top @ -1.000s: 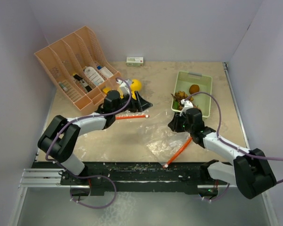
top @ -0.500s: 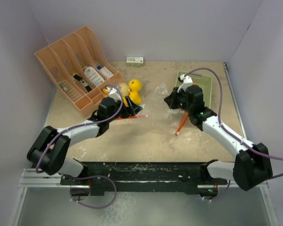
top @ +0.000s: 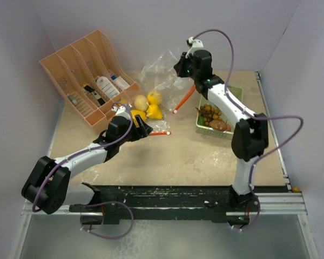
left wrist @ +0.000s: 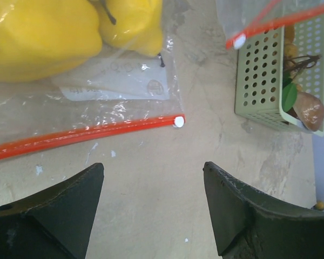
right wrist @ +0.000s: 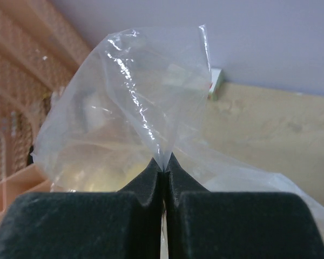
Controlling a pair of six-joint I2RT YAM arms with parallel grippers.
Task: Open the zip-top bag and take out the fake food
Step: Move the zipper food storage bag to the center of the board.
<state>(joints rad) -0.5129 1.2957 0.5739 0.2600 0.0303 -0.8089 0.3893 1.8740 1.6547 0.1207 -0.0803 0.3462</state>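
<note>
Worktop: we see a beige, mottled worktop [top: 194,156] with a few white specks.
Room: pale lilac walls close it in at the back and on both sides.
Rack: an orange rack [top: 86,67] stands in the upper left of the overhead view, with white bottles and small packets in its slanted compartments.
Basket: a green perforated basket [left wrist: 262,70] sits at the right of centre and holds brown fake food [top: 213,114].
In the way: the right arm crosses above the basket and hides part of it from overhead.
Flat zip-top bag: it [left wrist: 119,86] lies on the worktop near the rack. Its orange zip strip [left wrist: 81,134] ends in a white slider [left wrist: 178,121].
Yellow fake food: the glossy pieces [top: 148,105] lie inside the flat bag, under the clear film.
Raised zip-top bag: this clear bag [top: 161,70] hangs high in the upper centre with its orange strip [top: 184,99] dangling. We cannot tell whether anything is in it.
Left gripper: it [left wrist: 152,178] hovers over bare worktop just beside the flat bag's strip. Its fingers [left wrist: 59,216] stand wide apart and hold nothing.
Right gripper: it [right wrist: 163,167] is lifted well above the worktop, with its fingers [right wrist: 97,221] pressed together on a fold of the raised bag.
</note>
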